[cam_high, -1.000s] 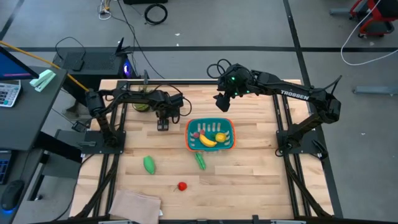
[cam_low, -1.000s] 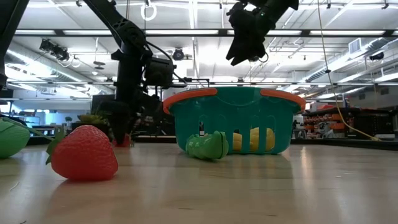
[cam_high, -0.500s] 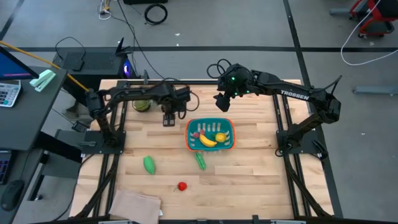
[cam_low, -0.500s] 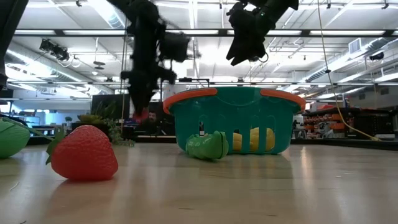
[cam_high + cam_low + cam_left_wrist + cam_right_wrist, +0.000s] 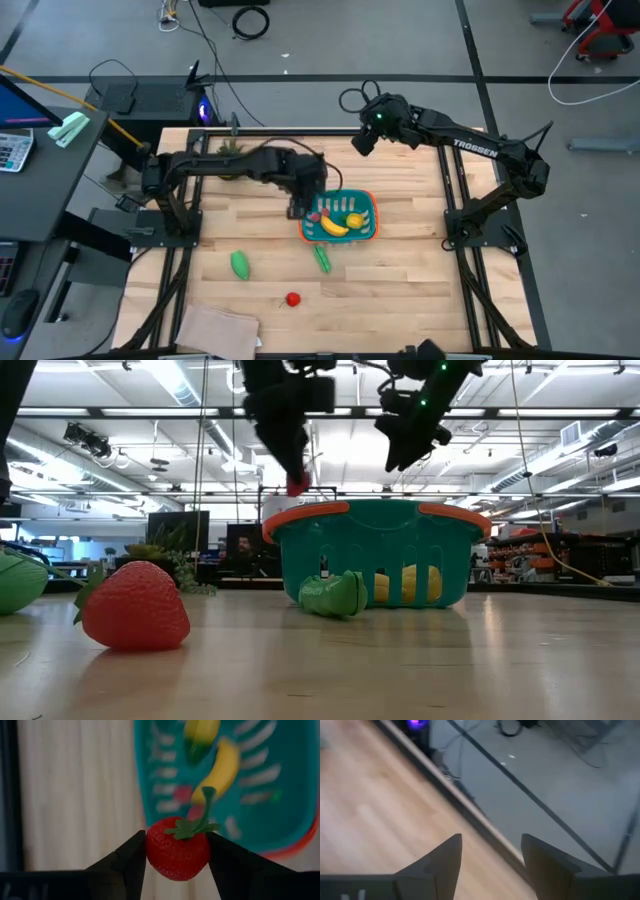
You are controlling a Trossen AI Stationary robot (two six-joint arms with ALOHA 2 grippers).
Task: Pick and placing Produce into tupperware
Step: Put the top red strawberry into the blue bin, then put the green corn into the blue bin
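Note:
My left gripper [image 5: 300, 208] is shut on a red toy strawberry [image 5: 177, 849] and hangs above the left rim of the teal basket [image 5: 366, 232], as the low view also shows [image 5: 297, 484]. A yellow banana [image 5: 333, 226], a yellow chunk [image 5: 354, 219] and small red pieces lie inside the basket. On the table in front of it rest a green pod [image 5: 322, 259], a second green pod [image 5: 240, 264] and another red strawberry [image 5: 293, 298]. My right gripper [image 5: 362, 143] is open, high over the table's far edge, and holds nothing. My left gripper pinches the strawberry's red body [image 5: 160, 851] between its two fingers, one on each side. The fingers come from above, pointing down. The strawberry is lifted clear of the table, and its green cap and stem [image 5: 200, 820] stick out past the fingertips.
The spiky potted plant [image 5: 228, 165] stands near the far left corner, partly under my left arm. A tan cloth [image 5: 215, 330] lies at the near edge on the left. Bare wood stretches to the right of the basket. A laptop and cables sit beyond the table's far edge.
My left gripper has lifted the strawberry off the table near the potted plant and carried it up and toward the right, as far as the basket's left rim. My right gripper has shifted a little toward the far edge and turned.

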